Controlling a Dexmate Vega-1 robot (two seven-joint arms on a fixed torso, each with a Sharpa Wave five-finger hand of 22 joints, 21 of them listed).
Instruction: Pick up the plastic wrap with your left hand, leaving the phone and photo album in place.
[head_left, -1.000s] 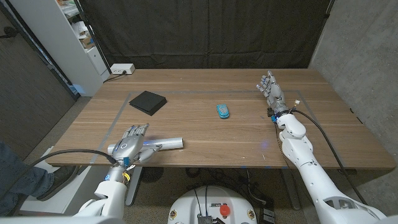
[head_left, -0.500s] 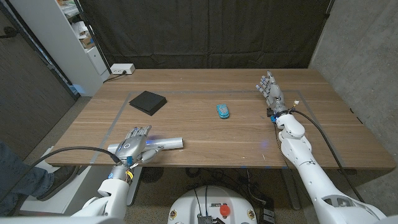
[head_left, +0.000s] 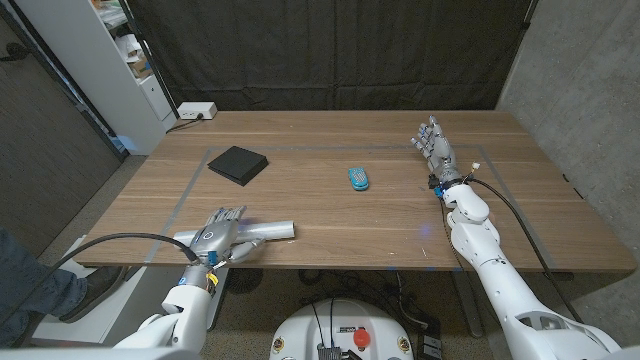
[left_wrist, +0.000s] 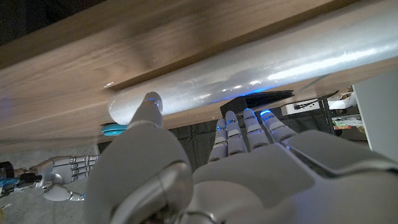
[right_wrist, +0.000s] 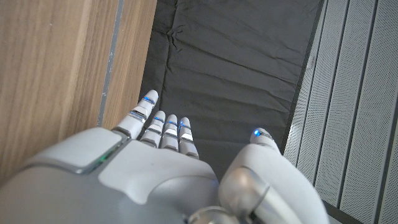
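Near the table's front edge, plastic wrap (head_left: 262, 230) lying crosswise, left hand (head_left: 215, 238) touching it, fingers extended, grip unclear.

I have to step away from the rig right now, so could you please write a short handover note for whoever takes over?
Left hand: at the table's near left edge, over the middle of the plastic wrap, fingers extended and not closed around it; no grasp yet.
Right hand: open, holding nothing, at the far right of the table.
Plastic wrap: lies on the table near the front edge.
Phone: mid-table. Photo album: far left. Both untouched.
Done: the left hand has reached the roll.
Left: close the left hand on the wrap and lift it, leaving the phone and album alone.
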